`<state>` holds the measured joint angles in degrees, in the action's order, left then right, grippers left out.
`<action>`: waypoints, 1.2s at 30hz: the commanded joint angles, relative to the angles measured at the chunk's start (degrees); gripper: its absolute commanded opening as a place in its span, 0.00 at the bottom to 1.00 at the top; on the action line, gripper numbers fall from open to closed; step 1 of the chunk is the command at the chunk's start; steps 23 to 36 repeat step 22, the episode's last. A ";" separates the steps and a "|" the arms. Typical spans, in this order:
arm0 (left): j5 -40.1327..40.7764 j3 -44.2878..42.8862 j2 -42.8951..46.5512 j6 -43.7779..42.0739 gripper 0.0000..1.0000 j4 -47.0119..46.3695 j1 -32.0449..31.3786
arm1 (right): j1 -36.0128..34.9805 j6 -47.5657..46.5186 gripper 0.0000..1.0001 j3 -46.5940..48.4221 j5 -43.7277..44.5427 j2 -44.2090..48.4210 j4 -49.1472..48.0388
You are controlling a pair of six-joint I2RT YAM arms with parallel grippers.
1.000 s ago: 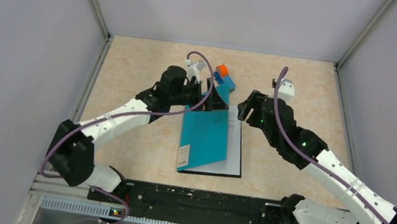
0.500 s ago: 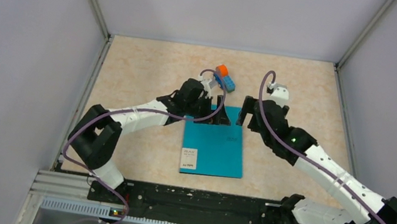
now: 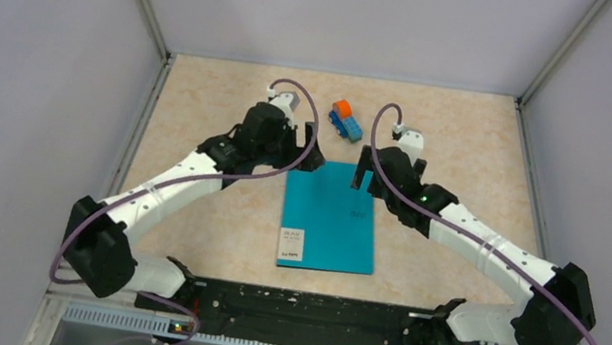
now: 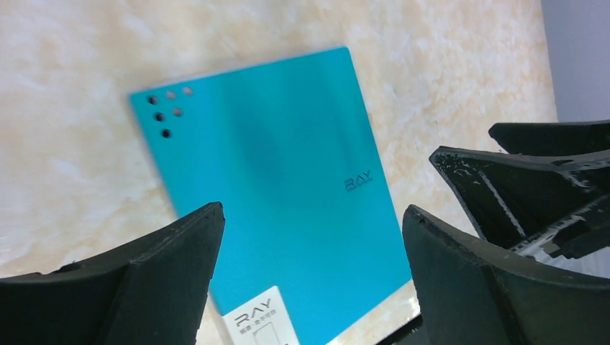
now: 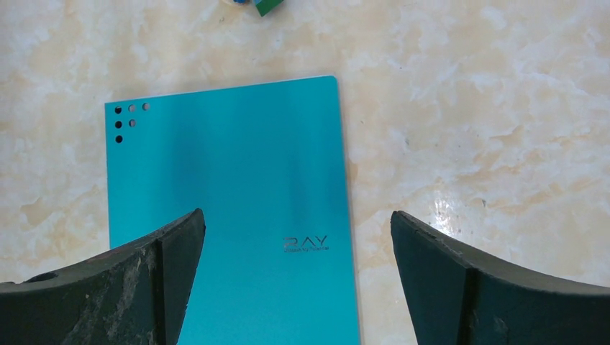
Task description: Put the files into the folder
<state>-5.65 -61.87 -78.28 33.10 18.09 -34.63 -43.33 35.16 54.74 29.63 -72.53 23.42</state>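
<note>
The teal folder point(image 3: 330, 217) lies shut and flat in the middle of the table, its white label point(image 3: 292, 244) at the near left corner. The files are hidden; no white sheet shows. My left gripper point(image 3: 306, 158) hovers open just past the folder's far left corner, with nothing between its fingers. My right gripper point(image 3: 364, 176) stands open over the far right corner, also empty. The left wrist view shows the folder point(image 4: 273, 187) below the open left gripper point(image 4: 313, 215). In the right wrist view the folder point(image 5: 230, 187) lies under the open right gripper point(image 5: 296, 215).
A small blue-and-orange toy truck point(image 3: 346, 120) stands on the table behind the folder, between the two grippers. Grey walls enclose the table on three sides. The right gripper's black fingers point(image 4: 532, 180) show at the right of the left wrist view.
The folder's cover, tilted up a second ago over white sheets, now lies flat and shut. The right gripper has opened wide. The left arm has drawn back from the folder's far edge.
</note>
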 commanded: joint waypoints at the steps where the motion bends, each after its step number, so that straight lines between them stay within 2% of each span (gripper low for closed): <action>1: 9.91 -4.02 6.38 -5.76 0.98 5.27 0.35 | 0.53 -0.81 0.99 3.58 0.30 -1.57 -5.63; 9: 19.72 -6.23 8.00 -5.44 0.98 12.93 0.31 | 0.54 -3.39 0.99 6.46 -1.79 -3.40 -6.39; 36: 19.68 -4.46 10.06 -7.72 0.98 11.35 0.43 | 0.58 -3.95 0.99 6.35 -2.31 -3.87 -6.56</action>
